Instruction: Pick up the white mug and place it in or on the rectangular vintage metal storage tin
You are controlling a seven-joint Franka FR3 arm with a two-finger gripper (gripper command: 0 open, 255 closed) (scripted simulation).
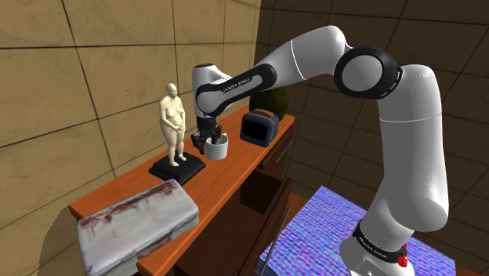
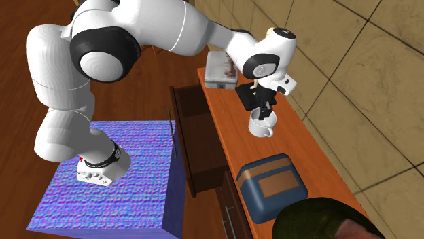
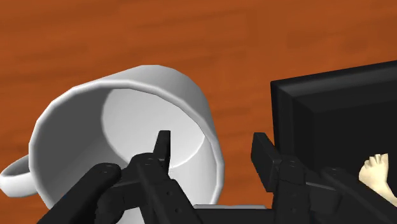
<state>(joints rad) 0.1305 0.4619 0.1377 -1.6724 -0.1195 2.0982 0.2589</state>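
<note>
With the end effector [image 3: 211,137] down at the white mug [image 3: 127,108], the grasp step is in hand and no lift shows. The mug stands upright on the orange-brown wooden surface [image 1: 235,174], its handle [image 3: 13,178] on the far side from the fingers. The fingers are apart: one finger [image 3: 163,149] is inside the cup and the other is outside, with the mug wall between them. Neither plainly presses the wall, so I judge nothing is held. In the shoulder view the end effector [image 1: 210,141] sits over the mug [image 1: 219,149]. A pale figurine [image 1: 173,121] on a black base [image 1: 178,168] is just beside the mug at 9 o'clock, and a blue box [image 1: 260,127] is near at 2 o'clock. The target, a whitish worn storage tin [image 1: 137,227] with reddish stains, lies well apart at 7 o'clock, at the surface's end. In the second exterior view the mug [image 2: 261,127] is below the end effector [image 2: 263,112] and the tin [image 2: 221,68] lies at 10 o'clock from it. An open drawer [image 2: 197,136] is at 9 o'clock. The next move calls for pinching the wall, lifting straight up and carrying the mug past the figurine to the tin. The outer finger is close to the black base [image 3: 331,108], so the statue could get bumped.
</note>
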